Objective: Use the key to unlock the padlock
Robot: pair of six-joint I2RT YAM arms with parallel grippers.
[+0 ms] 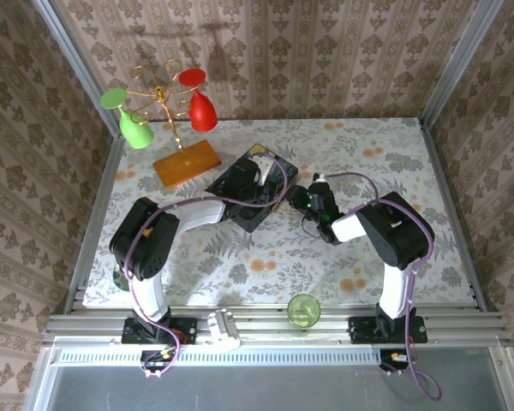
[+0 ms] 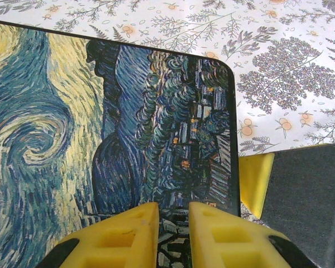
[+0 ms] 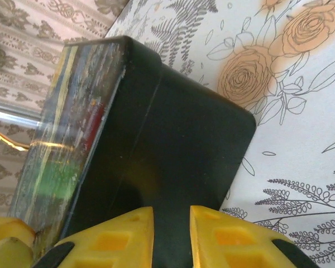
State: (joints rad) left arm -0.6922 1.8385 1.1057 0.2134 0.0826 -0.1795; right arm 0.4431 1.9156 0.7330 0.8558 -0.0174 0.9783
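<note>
A dark painted box point(image 1: 248, 214) sits mid-desk point(image 1: 368, 154), and both arms crowd over it from the near side. This covers much of its lid in the top view. The left fingers point(image 2: 123, 240) hang over the swirled blue-and-yellow lid, a narrow gap between them, grasping nothing I can see. The right fingers point(image 3: 117, 240) face the box's black side wall at its right, likewise slightly parted and released. One of them also shows just right of the box in the left wrist view.

Where the padlock and the key lie I cannot tell. The arms and the box hide the likely spots.

The box looks shut and its inside is hidden. At far left a gold wire rack on a wooden base point(image 1: 186, 163) hangs a green glass point(image 1: 135, 128) and a red glass point(image 1: 202, 110) upside down. A green tumbler point(image 1: 303, 310) stands upright at the near edge between the arm bases. I cannot make out whether it holds anything.
</note>
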